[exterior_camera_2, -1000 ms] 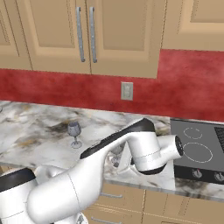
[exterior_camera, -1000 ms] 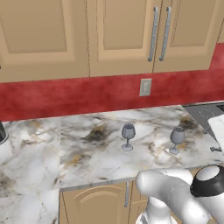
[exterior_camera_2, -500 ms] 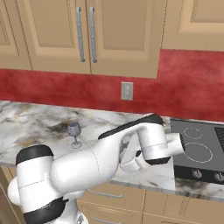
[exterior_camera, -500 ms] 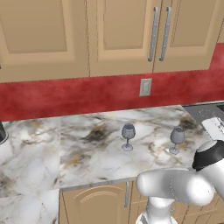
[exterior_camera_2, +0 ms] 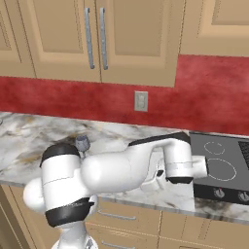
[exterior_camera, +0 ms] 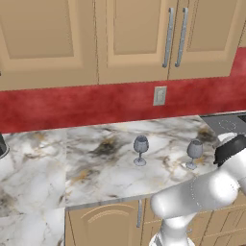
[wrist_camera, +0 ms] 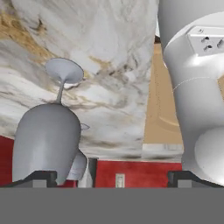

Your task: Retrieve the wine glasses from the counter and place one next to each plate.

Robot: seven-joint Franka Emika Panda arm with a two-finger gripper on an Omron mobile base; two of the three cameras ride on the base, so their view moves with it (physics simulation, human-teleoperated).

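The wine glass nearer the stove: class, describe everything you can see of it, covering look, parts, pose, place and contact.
The wine glass nearer the stove is a small translucent grey-blue stemmed glass with a rounded bowl, thin stem and round foot. It looks like tinted glass. It stands upright on the marble counter, right of the other glass and apart from it. In the hand view it looms close, its bowl by one fingertip of the open gripper; whether they touch is unclear.
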